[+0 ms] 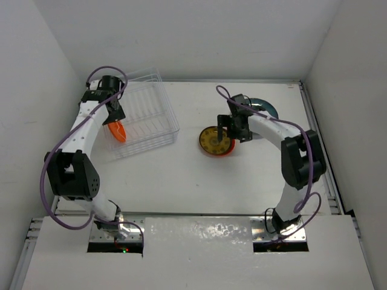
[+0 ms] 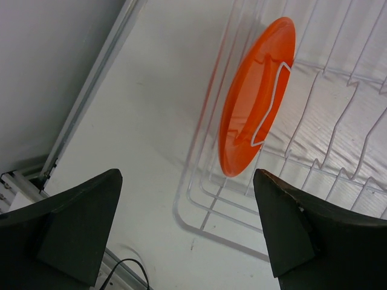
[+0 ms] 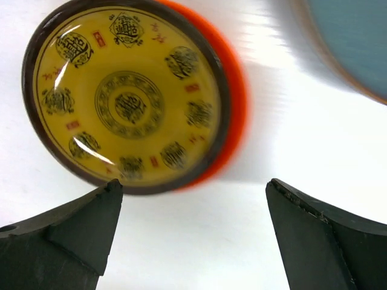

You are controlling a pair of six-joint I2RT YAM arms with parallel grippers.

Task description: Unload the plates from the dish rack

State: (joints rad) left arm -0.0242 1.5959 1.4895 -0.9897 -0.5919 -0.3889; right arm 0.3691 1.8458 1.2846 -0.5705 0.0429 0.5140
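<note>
Gleaming yellow-patterned plate [image 3: 127, 96] lies flat; orange plate [image 2: 254, 103] stands edgewise in rack [image 1: 158, 130]; left pincer [image 2: 186, 178], right pincer [image 3: 193, 184] gape empty.

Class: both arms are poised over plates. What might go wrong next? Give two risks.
1. The orange plate stands on edge, tilted, in the dish rack near one wall. If the open left jaws close off-centre, the glossy plate may slip or catch on the ribs.
2. The open right jaws hang low over the yellow-patterned plate, which lies flat near the teal plate. A careless sideways move could shove it.
</note>
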